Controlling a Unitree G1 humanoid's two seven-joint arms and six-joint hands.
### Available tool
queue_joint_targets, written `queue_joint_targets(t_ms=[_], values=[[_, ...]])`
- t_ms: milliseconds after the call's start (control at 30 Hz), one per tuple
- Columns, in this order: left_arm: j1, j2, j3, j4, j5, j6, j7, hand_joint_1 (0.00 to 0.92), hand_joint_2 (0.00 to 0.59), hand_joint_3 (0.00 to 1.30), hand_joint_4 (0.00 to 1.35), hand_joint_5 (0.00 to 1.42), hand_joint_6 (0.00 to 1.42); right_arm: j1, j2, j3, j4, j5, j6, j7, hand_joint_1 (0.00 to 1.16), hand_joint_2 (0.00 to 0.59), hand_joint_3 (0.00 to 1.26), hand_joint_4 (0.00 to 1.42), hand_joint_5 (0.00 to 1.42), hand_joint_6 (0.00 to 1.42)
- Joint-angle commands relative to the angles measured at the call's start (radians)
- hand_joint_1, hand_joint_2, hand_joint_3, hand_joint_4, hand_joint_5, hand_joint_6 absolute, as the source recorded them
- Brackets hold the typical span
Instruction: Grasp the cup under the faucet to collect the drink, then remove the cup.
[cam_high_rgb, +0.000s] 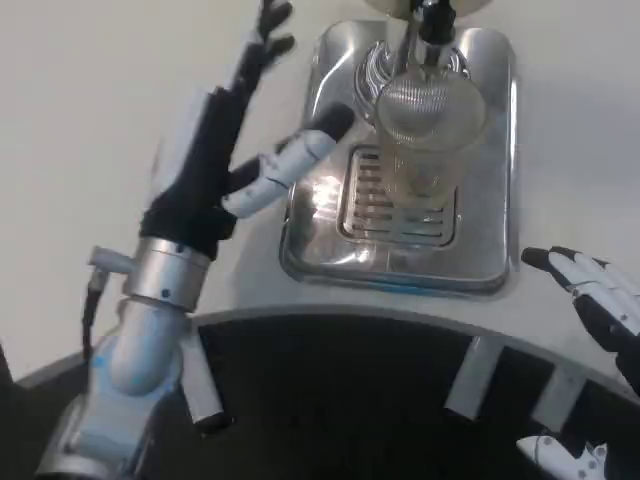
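The left hand (235, 150) moves high above the table, pointing up past the clear cup (425, 140) on the steel tray (320, 255) under the faucet (425, 25), fingers spread, holding nothing; the right hand (600, 300) rests near the tray, its fingers apart and empty.

White table (80, 120), steel drip tray (310, 250) lying on it, clear cup (425, 140) standing on the tray's grate

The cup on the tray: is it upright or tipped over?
Upright: the cup stands on the tray grate, its round rim up, under the faucet.
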Motion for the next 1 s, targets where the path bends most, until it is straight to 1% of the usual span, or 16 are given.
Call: queue_joint_targets(t_ms=[33, 67, 167, 233, 400, 500, 600, 700, 833, 900, 1000], values=[[0.055, 0.040, 0.054, -0.217, -0.118, 0.194, -0.144, 0.065, 0.203, 0.00, 0.00, 0.01, 0.01, 0.007, -0.005, 0.009, -0.014, 0.007, 0.006, -0.009, 0.68, 0.313, 0.09, 0.04, 0.03, 0.07], [0.062, 0.048, 0.075, -0.270, -0.178, 0.248, -0.183, 0.013, 0.205, 0.00, 0.00, 0.00, 0.00, 0.009, -0.004, 0.011, -0.014, 0.006, 0.004, -0.009, 0.67, 0.309, 0.08, 0.04, 0.03, 0.08], [0.073, 0.062, 0.127, -0.409, -0.342, 0.389, -0.271, 0.000, 0.204, 0.00, 0.00, 0.00, 0.00, 0.013, -0.002, 0.019, -0.014, 0.003, 0.000, -0.010, 0.66, 0.304, 0.08, 0.04, 0.03, 0.08], [0.073, 0.064, 0.146, -0.471, -0.398, 0.459, -0.298, 0.000, 0.196, 0.00, 0.00, 0.00, 0.00, 0.009, -0.004, 0.026, -0.014, -0.001, 0.004, -0.009, 0.65, 0.300, 0.08, 0.04, 0.04, 0.08], [0.040, 0.063, 0.185, -0.646, -0.565, 0.689, -0.302, 0.000, 0.188, 0.00, 0.00, 0.00, 0.00, -0.027, -0.019, 0.044, -0.006, -0.007, 0.027, -0.002, 0.63, 0.302, 0.08, 0.04, 0.03, 0.08], [0.016, 0.061, 0.197, -0.711, -0.630, 0.798, -0.290, 0.000, 0.185, 0.00, 0.00, 0.00, 0.00, -0.049, -0.030, 0.048, 0.008, -0.005, 0.037, -0.003, 0.61, 0.308, 0.07, 0.04, 0.04, 0.08], [-0.001, 0.053, 0.199, -0.743, -0.662, 0.861, -0.280, 0.000, 0.181, 0.00, 0.00, 0.00, 0.00, -0.068, -0.042, 0.052, 0.025, -0.002, 0.046, -0.008, 0.61, 0.308, 0.07, 0.04, 0.04, 0.08], [-0.028, 0.024, 0.185, -0.766, -0.693, 0.903, -0.265, 0.000, 0.180, 0.00, 0.00, 0.00, 0.00, -0.082, -0.048, 0.059, 0.038, -0.001, 0.053, -0.010, 0.61, 0.308, 0.07, 0.04, 0.04, 0.08], [-0.059, -0.007, 0.166, -0.768, -0.683, 0.917, -0.252, 0.000, 0.179, 0.00, 0.00, 0.00, 0.00, -0.088, -0.056, 0.062, 0.055, 0.004, 0.049, -0.019, 0.59, 0.303, 0.07, 0.04, 0.04, 0.09], [-0.074, -0.034, 0.153, -0.764, -0.678, 0.919, -0.240, 0.000, 0.179, 0.00, 0.00, 0.00, 0.00, -0.084, -0.057, 0.056, 0.065, 0.009, 0.042, -0.031, 0.58, 0.309, 0.07, 0.04, 0.04, 0.09], [-0.086, -0.080, 0.114, -0.758, -0.661, 0.918, -0.227, 0.000, 0.179, 0.00, 0.00, 0.00, 0.00, -0.063, -0.054, 0.047, 0.069, 0.013, 0.033, -0.052, 0.58, 0.310, 0.07, 0.04, 0.04, 0.09]])
